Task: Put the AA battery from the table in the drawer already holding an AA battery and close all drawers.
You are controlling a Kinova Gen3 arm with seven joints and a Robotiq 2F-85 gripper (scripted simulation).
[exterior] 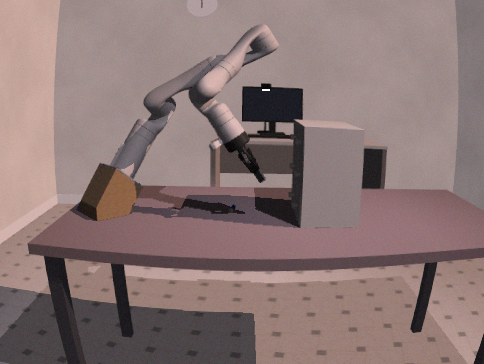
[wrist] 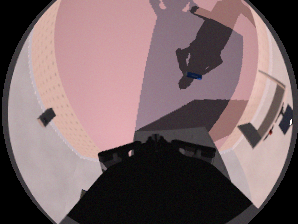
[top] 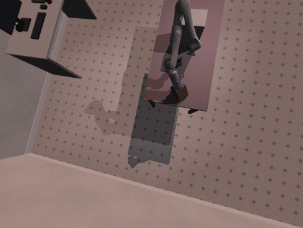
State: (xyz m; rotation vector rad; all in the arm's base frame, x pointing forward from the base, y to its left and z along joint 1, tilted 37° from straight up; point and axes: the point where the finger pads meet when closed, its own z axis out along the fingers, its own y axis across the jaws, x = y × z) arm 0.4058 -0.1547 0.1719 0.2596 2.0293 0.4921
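Note:
The AA battery [exterior: 233, 206] [wrist: 194, 75] is small and blue and lies on the table in the arm's shadow, on the robot-base side of the chest. The small chest [exterior: 330, 175] [top: 195, 17] stands upright, a pale grey box. Its front faces the robot's base, seen only edge-on, with three small dark knobs. No drawer visibly stands out. What the drawers hold is hidden. My gripper [exterior: 261, 179] is shut with nothing between its fingers. It hangs above the table, tilted down toward the chest, between the battery and the chest front, touching neither.
The pink table [exterior: 400, 240] [top: 203, 84] bears the chest and the arm's brown base block [exterior: 112, 195] [top: 181, 93]. The arm arches high over the table. A desk with a monitor [exterior: 272, 104] stands apart, beyond the table.

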